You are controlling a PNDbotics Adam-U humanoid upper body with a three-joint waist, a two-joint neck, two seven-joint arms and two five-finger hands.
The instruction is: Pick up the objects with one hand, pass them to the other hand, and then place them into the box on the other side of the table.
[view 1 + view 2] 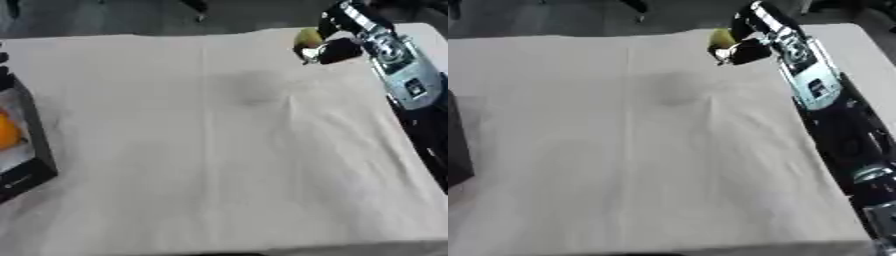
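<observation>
Fingers of the right hand [337, 49] curl round a yellow-green fruit [307, 37], perhaps a pear, over the table's [219, 150] far right part; at far left a black box [35, 150] holds something orange [7, 131]. Right eye view shows the arm [824, 100] along the right edge.

One robot arm, one box, two pieces of fruit showing on one covered table

One right hand [337, 49] is showing at the far right of the table, its fingers curling round one yellow-green fruit [306, 37]; no second hand is appearing in either view. One black box [26, 150] is sitting at the left edge, and one orange fruit [7, 131] is lying inside it, partly cut off by the frame. One pale cloth [219, 165] is covering the single table, and nothing countable but the box with its fruit is lying on it.
</observation>
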